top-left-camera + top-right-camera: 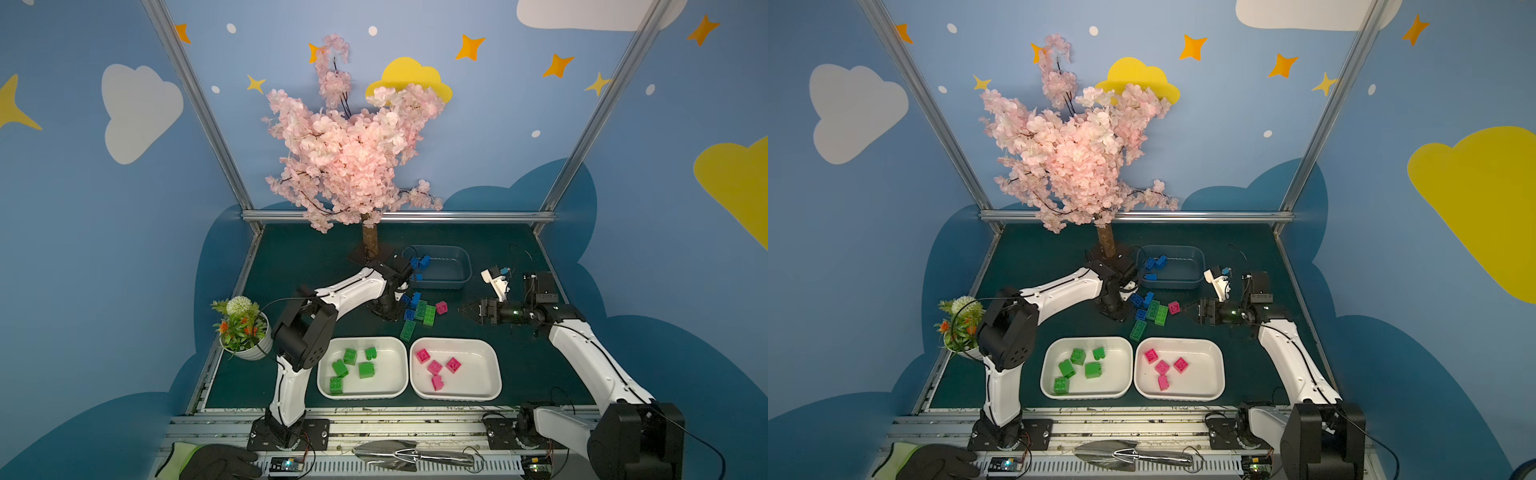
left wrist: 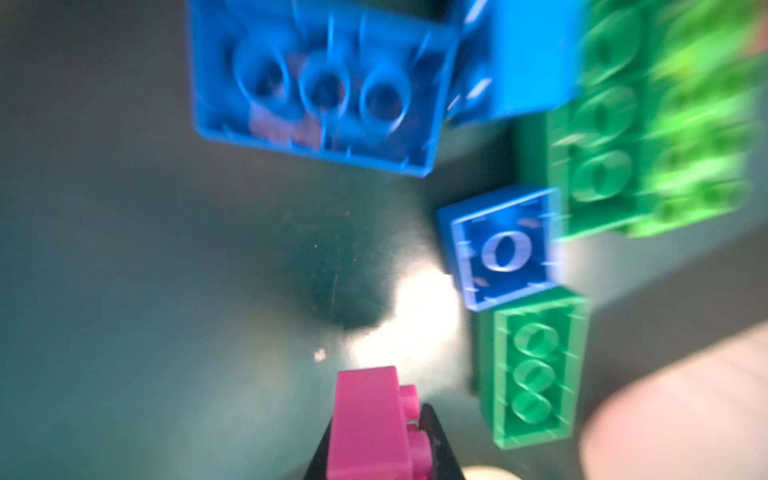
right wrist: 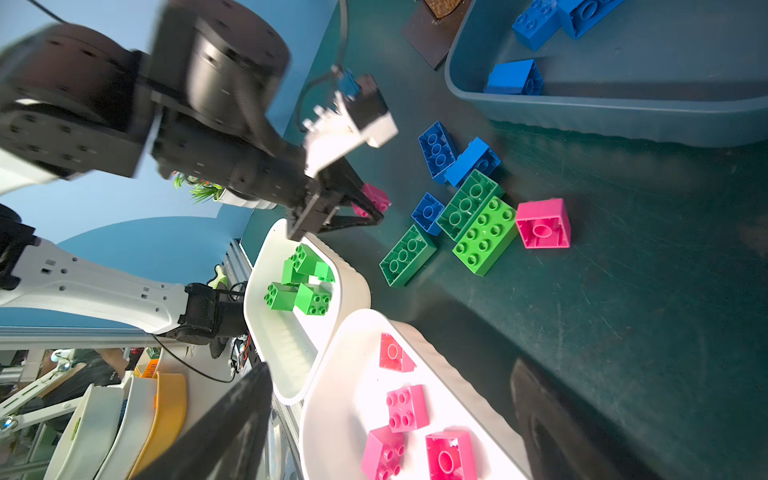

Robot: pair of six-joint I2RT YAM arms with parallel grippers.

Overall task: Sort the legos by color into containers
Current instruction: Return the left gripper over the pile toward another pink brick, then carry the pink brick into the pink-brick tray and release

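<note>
Over on the left a white flower pot [image 1: 249,353] is sitting at the edge of the counter [image 1: 307,257], and the left arm is reaching past it toward the middle. The left end effector [image 3: 371,202] is pointing down just beside the loose pile and is clamping a pink lego [image 2: 365,428] between its black fingers, the studs sticking out sideways.

Toward the front, the left white tray [image 1: 390,374] is holding five green legos [image 1: 365,370], spread across its left and middle.

Behind the gap between the two trays, the unsorted pile is lying on the counter. Three blue legos [image 1: 415,299] are sitting on its left side. Three loose green legos [image 1: 408,330] are lying close together in its middle. One loose pink lego [image 1: 441,307] is resting on its side at the right end, showing its hollow underside.

Farther back, near the trunk of the blossom tree [image 1: 370,241], the grey-blue tub [image 1: 440,284] is holding three blue bricks [image 1: 420,262] at its left end.

At the front again, the right white tray [image 1: 482,374] is sitting just beside the left one and carrying four pink bricks [image 1: 434,367].

On the right, the right end effector [image 1: 463,311] is hovering low, aiming at the loose pink lego without touching it. Its fingers are standing wide apart and gripping nothing.
</note>
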